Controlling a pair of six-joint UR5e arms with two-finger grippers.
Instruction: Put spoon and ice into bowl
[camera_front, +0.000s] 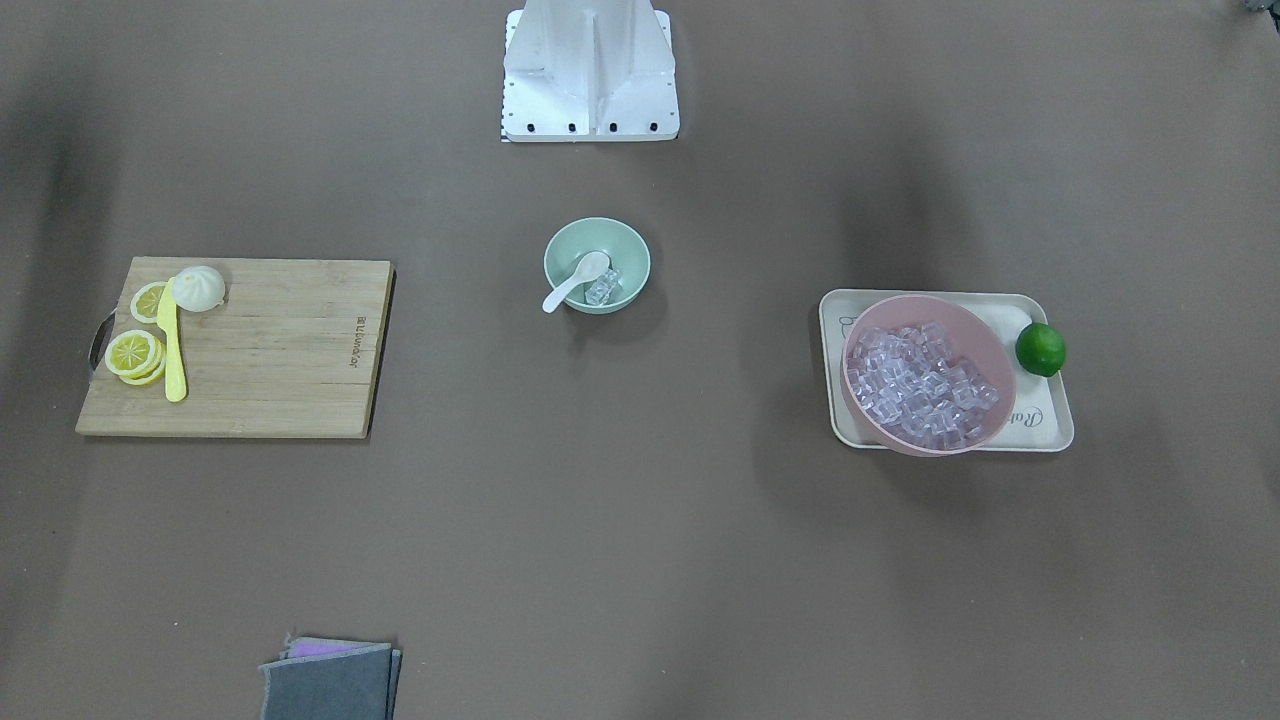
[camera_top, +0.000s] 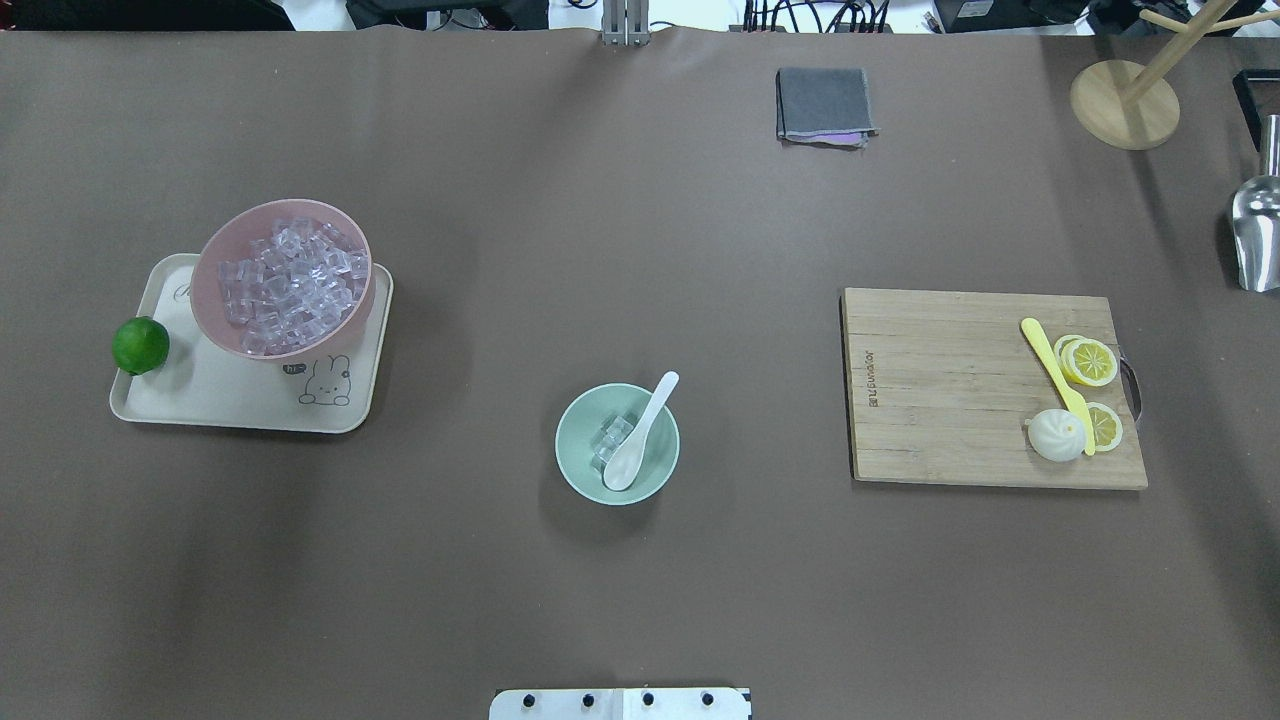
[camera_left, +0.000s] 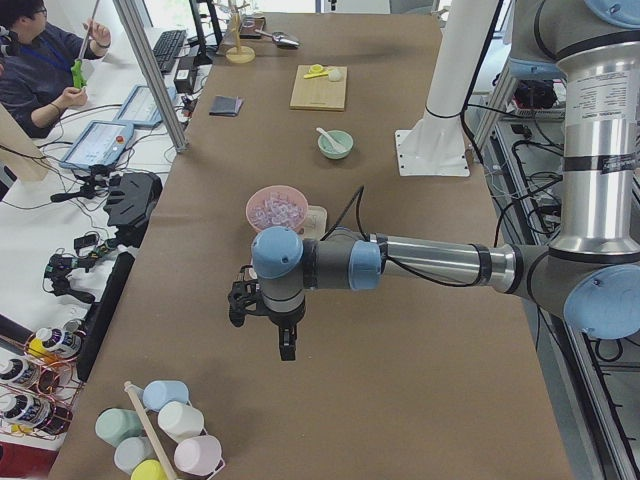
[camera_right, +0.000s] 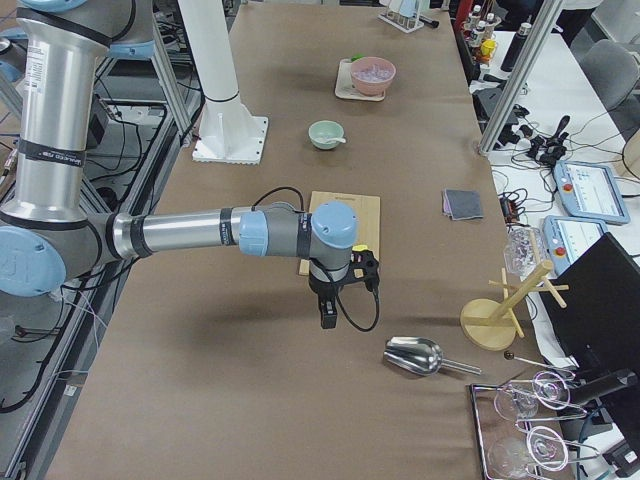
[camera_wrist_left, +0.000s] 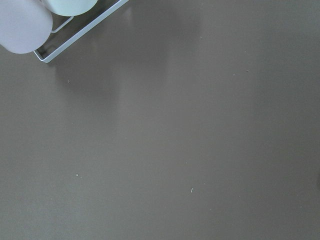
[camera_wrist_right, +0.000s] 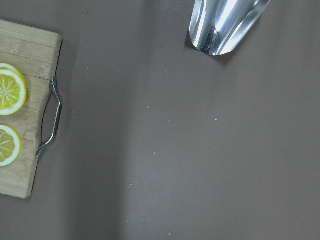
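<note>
The left tool (camera_left: 286, 345) shows only in the side view along the bench (camera_top: 640, 250), hanging over bare surface well apart from the task's things. Whether its jaws stand wide or narrow I cannot tell. The same goes for the right tool (camera_right: 326, 312), which hangs off the far end of the board (camera_top: 960, 400). Neither wrist camera shows any fingers. Neither seems to be holding anything.

The spoon (camera_top: 640, 432) lies in the bowl (camera_top: 575, 470), which is near the middle of the bench. Its scoop is down on the bottom and its handle leans out over the rim. The ice (camera_top: 612, 437), a small clump of clear cubes, sits in the bowl against the scoop.

With both things inside and both arms drawn well away, I judge the task done as worded. The only open question is whether more cubes were wanted, since the pink bowl (camera_front: 862, 415) is heaped with them.

As for writing, the board carries a burnt-in brand stamp (camera_top: 872, 378) along one short edge, too small to read with any surety. The tray (camera_top: 200, 410) has a rabbit drawing with a little "hi" tag. It also has a cursive word that seems to begin "Ra", the rest hidden under the pink bowl.
</note>
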